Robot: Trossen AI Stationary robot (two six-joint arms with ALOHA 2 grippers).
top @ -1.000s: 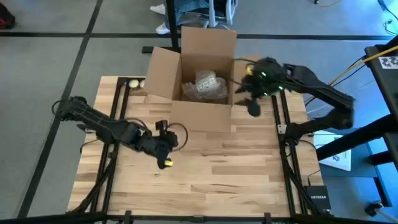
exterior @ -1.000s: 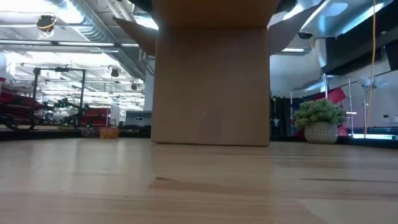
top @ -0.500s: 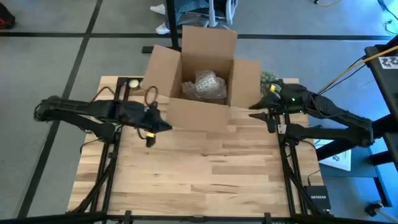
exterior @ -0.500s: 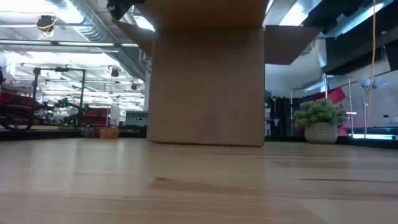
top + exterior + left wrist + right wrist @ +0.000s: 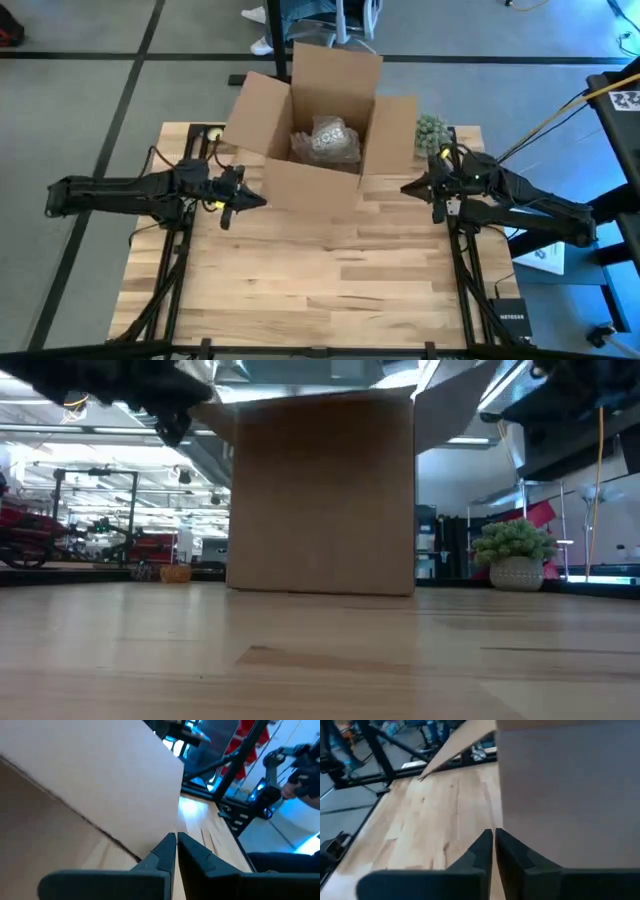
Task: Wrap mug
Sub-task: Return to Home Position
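Observation:
An open cardboard box (image 5: 310, 185) (image 5: 320, 495) stands on its base at the table's far middle. A bubble-wrapped bundle (image 5: 325, 140) lies inside it; the mug itself is hidden. My left gripper (image 5: 258, 202) (image 5: 176, 836) is shut, level, at the box's near left corner. My right gripper (image 5: 406, 188) (image 5: 493, 832) is shut too, a little to the right of the box's near right corner, below the spread right flap (image 5: 396, 135). My left gripper's shut fingertips stand right beside the box's near left upper corner, coming level from the table's left; whether they touch the cardboard I cannot tell. My right gripper's tips sit close to the box's right wall (image 5: 560, 795); whether they touch it I cannot tell.
A small potted plant (image 5: 432, 130) (image 5: 515, 555) stands at the far right, just behind my right arm. The table's near half (image 5: 320, 290) is bare wood. Black frame rails (image 5: 175, 260) run along both table sides.
My left gripper has swung from the table's middle toward the far left, ending at the box's near left corner. My right gripper has come down off the box's right side toward the near edge and shut. The box has slid left and turned a little; its right flap now spreads outward.

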